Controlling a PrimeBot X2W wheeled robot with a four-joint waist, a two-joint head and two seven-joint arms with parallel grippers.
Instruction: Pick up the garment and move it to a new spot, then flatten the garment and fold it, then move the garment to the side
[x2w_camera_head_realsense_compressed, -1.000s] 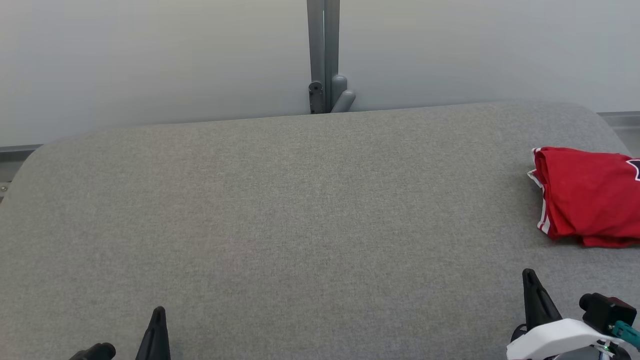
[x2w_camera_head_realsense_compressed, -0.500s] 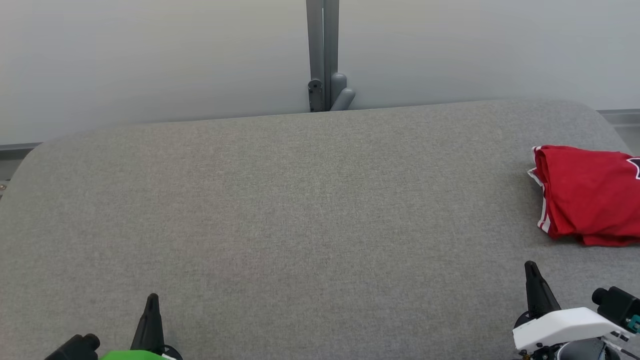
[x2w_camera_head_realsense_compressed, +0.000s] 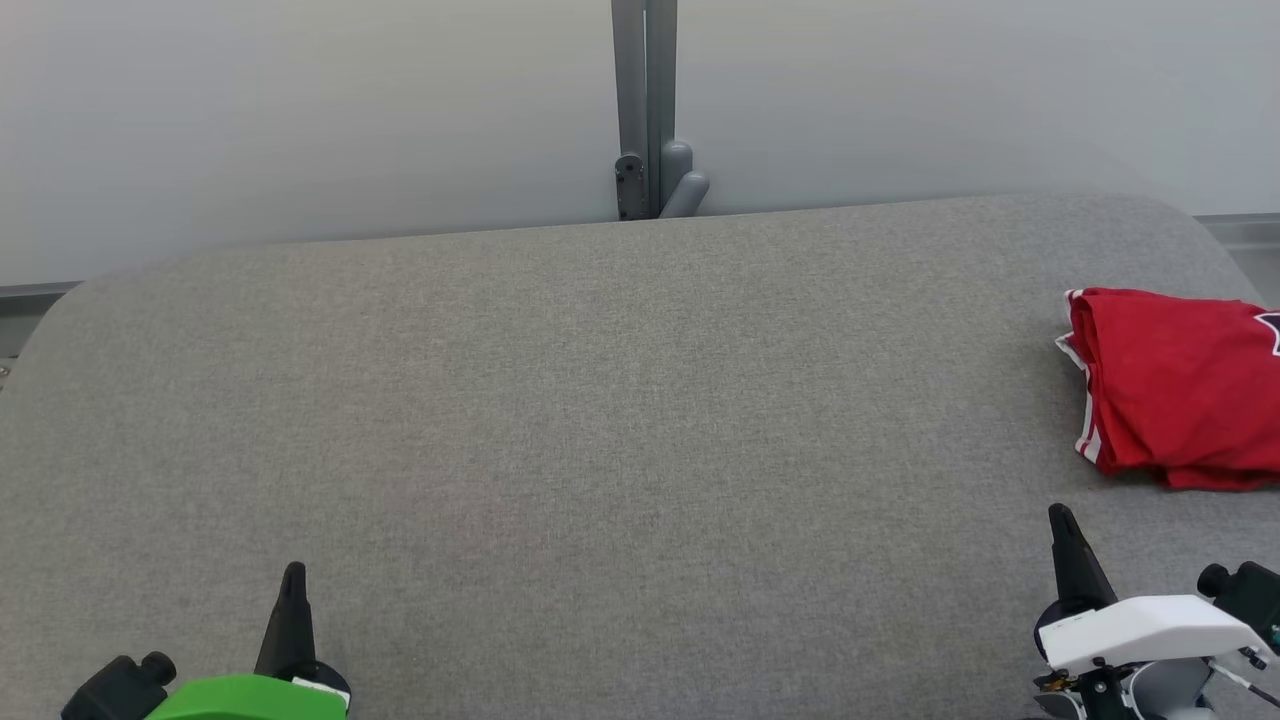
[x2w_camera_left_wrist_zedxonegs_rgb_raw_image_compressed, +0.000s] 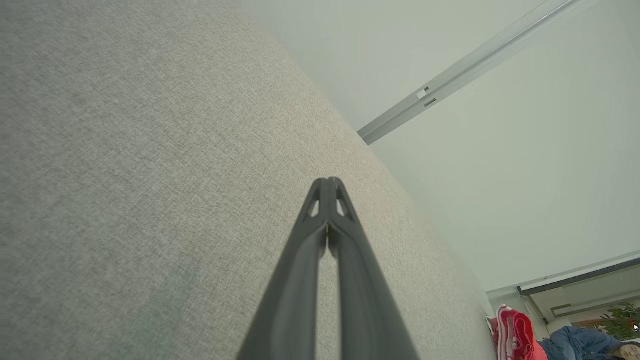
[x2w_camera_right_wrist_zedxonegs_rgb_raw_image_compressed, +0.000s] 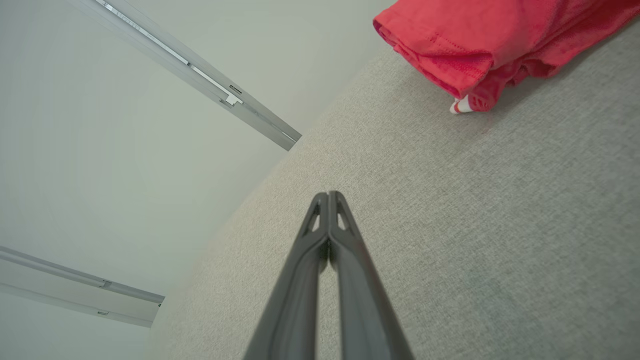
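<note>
At lower left, the left gripper (x2w_camera_head_realsense_compressed: 293, 572) points up the head view over the grey bench (x2w_camera_head_realsense_compressed: 600, 400), its jaws clenched on nothing. A grey post (x2w_camera_head_realsense_compressed: 645, 100) stands behind the bench's far edge near the middle. At lower right, the right gripper (x2w_camera_head_realsense_compressed: 1060, 515) has its jaws clenched and empty too, and the folded red garment (x2w_camera_head_realsense_compressed: 1175, 390), trimmed in white, lies on the bench's right end, beyond that gripper and apart from it.

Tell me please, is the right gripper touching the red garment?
Apart. In the head view, bare grey surface lies between the shut right gripper and the red garment; the right wrist view shows the same gap.
</note>
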